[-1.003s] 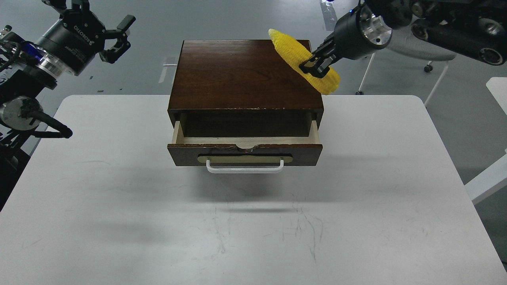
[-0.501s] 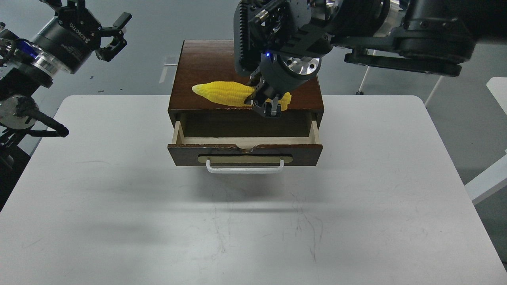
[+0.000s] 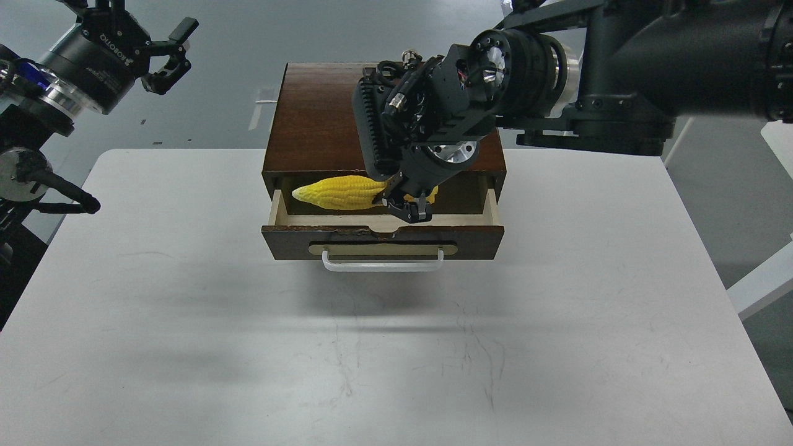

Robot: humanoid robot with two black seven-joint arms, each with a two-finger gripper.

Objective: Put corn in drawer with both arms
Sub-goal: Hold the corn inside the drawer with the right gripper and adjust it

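The dark brown cabinet [image 3: 322,118] stands at the back middle of the white table. Its drawer [image 3: 382,234] is pulled open, showing pale wood inside and a white bar handle [image 3: 383,265]. The yellow corn [image 3: 337,191] lies level over the open drawer, tip pointing left. My right gripper [image 3: 406,205] comes in from the upper right, points down into the drawer opening and is shut on the corn's right part. My left gripper [image 3: 167,56] is open and empty, raised at the far upper left, well away from the cabinet.
The white table [image 3: 396,347] stretches in front of the drawer. My right arm's bulky wrist [image 3: 471,93] hangs over the cabinet's right half. A white chair leg [image 3: 762,285] shows at the right edge, off the table.
My right gripper has carried the corn from above the cabinet's back right corner, forward and down, into the open drawer's mouth. The corn turned level. My left gripper drifted slightly up and left.
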